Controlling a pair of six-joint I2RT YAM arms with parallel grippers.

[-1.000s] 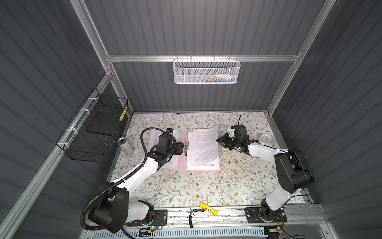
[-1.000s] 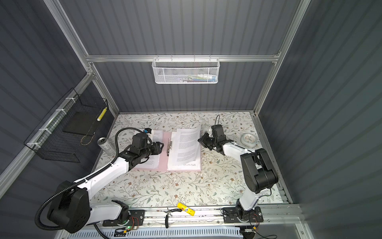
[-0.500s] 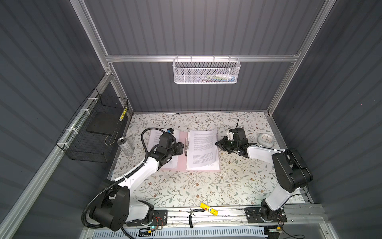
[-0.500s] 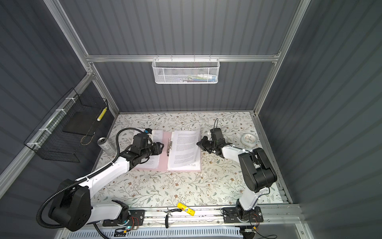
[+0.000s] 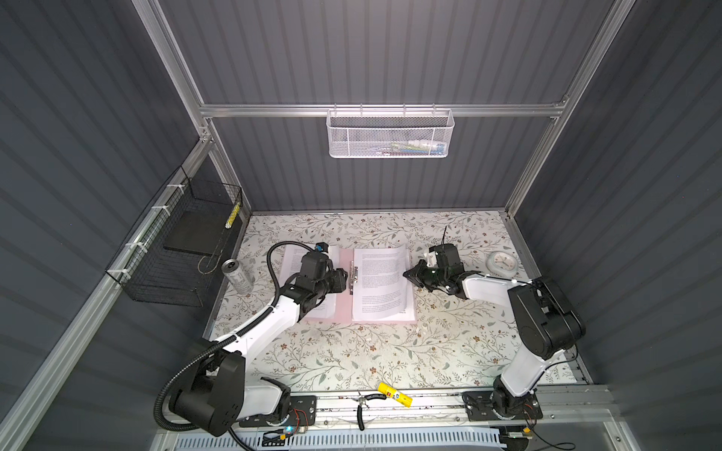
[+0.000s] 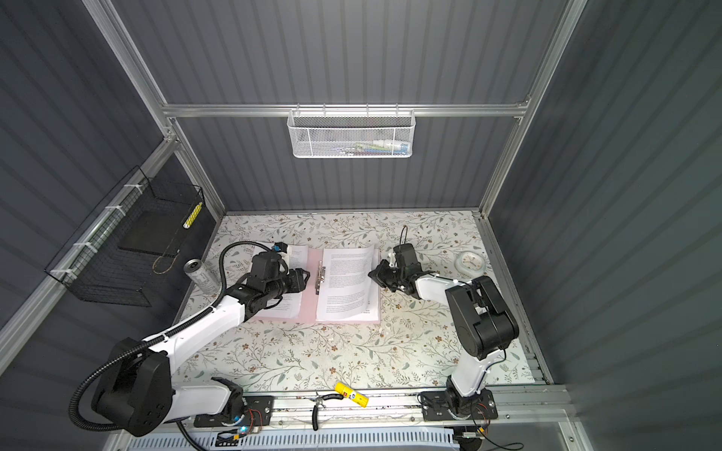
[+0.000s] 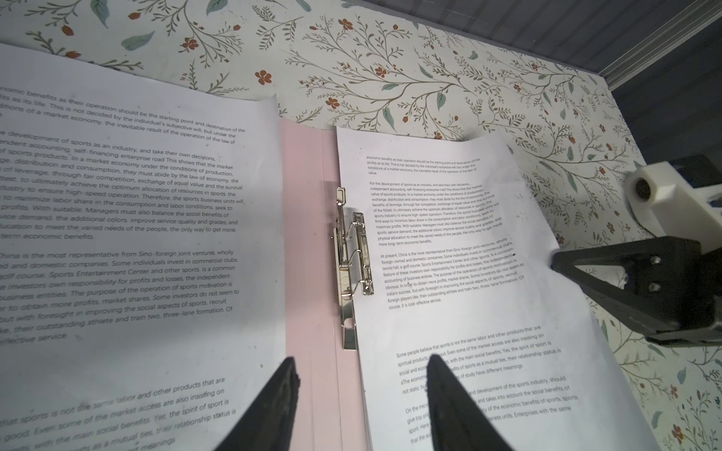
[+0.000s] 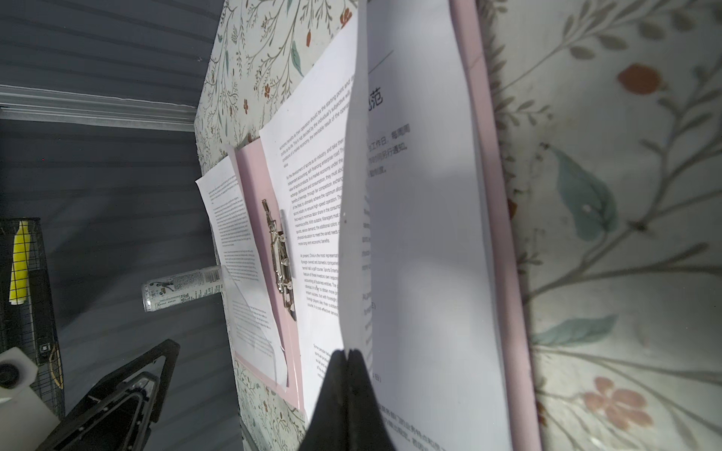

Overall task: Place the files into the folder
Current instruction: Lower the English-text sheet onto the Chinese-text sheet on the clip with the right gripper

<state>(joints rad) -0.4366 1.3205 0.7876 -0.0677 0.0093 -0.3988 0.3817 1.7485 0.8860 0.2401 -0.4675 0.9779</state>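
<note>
Currently the files (image 5: pixel 381 281) are seen mostly as a stack on the right half of the open folder (image 5: pixel 344 308). The folder lies flat on the worktop (image 5: pixel 390 351), with its spine running from the near side to the far side. One loose sheet (image 5: pixel 290 262) is spread over the left half. The long edges of all the paper are laid parallel to that spine.

A metal clip (image 7: pixel 351 265) is fixed along the spine, at the inner long edge of the stack. The outer long edge of the top sheet (image 8: pixel 312 203) is pinched by the right fingers (image 8: pixel 347 390), which are closed on it and hold it slightly raised off the page beneath. The clip is therefore set straight across the sheet's short width from that grip, toward the left arm.

The left fingers (image 7: pixel 449 402) are held half apart and empty above the pink strip, one tip at the edge of the loose sheet and one over the stack, with the clip directly ahead of them. The left arm is judged the nearer to the clip, so any seating of the paper would probably be made toward the spine.
</note>
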